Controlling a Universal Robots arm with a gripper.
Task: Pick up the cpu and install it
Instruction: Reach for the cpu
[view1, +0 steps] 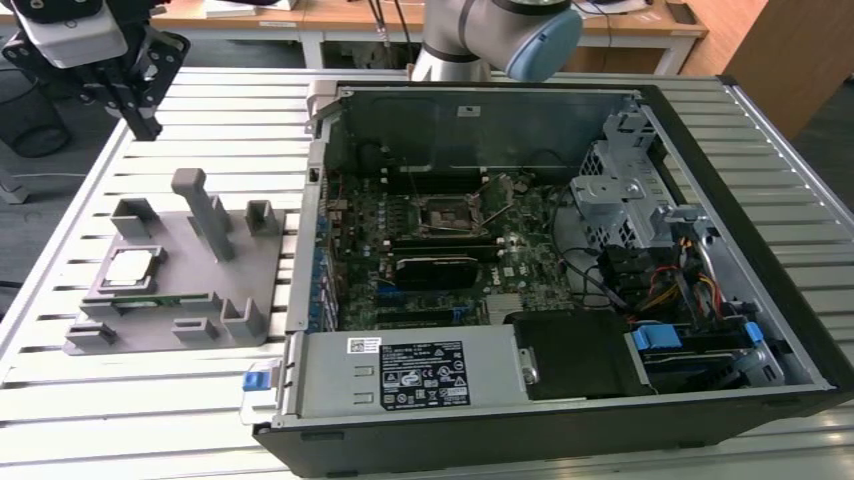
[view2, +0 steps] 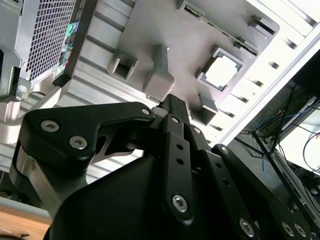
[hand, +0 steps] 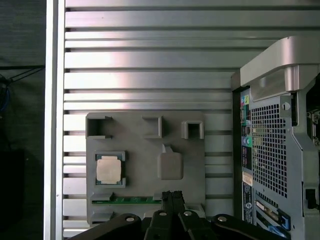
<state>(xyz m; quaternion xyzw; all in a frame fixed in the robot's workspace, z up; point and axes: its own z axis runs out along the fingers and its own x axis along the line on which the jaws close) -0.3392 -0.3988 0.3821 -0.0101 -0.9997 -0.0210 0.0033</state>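
Item, gripper (view1: 144, 128) (hand: 172, 194) (view2: 173, 101): black claw, clenched with fingers pressed together and grasping nothing, raised above the slatted table (view1: 200, 110). Item, cpu (view1: 134, 268) (hand: 109, 169) (view2: 221, 73): silver square chip, flat in a recess of the grey fixture (view1: 194, 275) (hand: 145, 150) below the claw, well apart from its tips, just beside a green memory stick (hand: 127, 200). Item, computer case (view1: 481, 120) (hand: 270, 150): open, on the table just beside the fixture, to the exterior view's right of the claw.
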